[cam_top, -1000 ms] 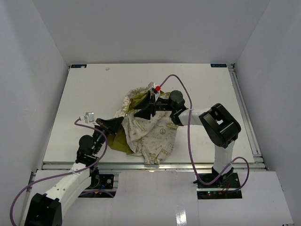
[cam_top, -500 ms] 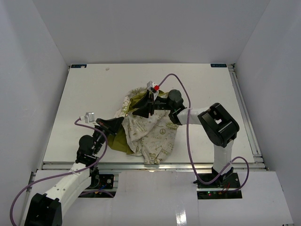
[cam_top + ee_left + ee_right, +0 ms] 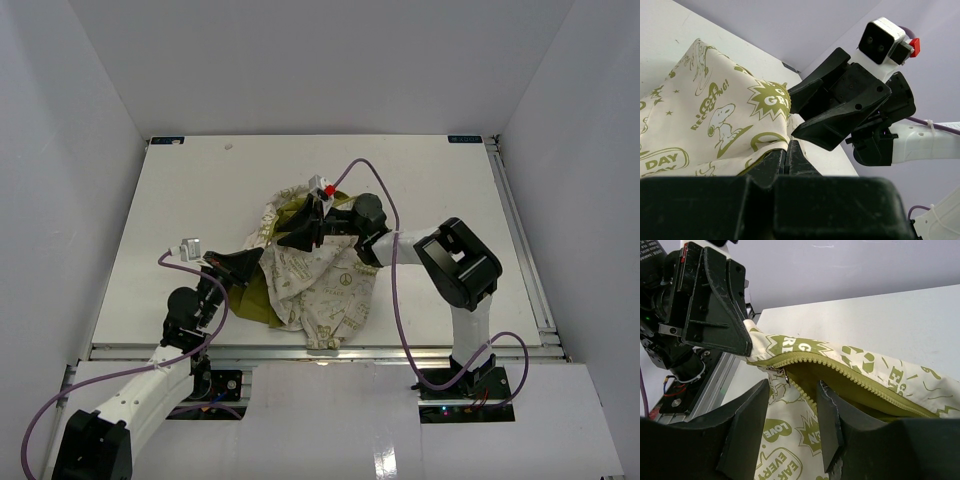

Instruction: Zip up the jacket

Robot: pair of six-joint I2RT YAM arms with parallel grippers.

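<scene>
while the one jacket (image 3: 325, 290) lies on the table (image 3: 190, 200), its print says "love" and "day"; of two grippers, the left gripper (image 3: 788, 150) pinches its edge, and the right gripper (image 3: 792, 390) stands apart by the zipper (image 3: 840, 369).

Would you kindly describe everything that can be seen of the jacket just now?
The jacket is small, soft cream fabric printed with olive-green cartoon and recycling motifs, with olive lining and an olive zipper. It lies crumpled on the table, front open, lining showing. The left gripper, jaws shut, pinches its edge by the zipper's end and holds it raised. The right gripper straddles the zipper near the small pull, jaws apart, not closed on it.
</scene>
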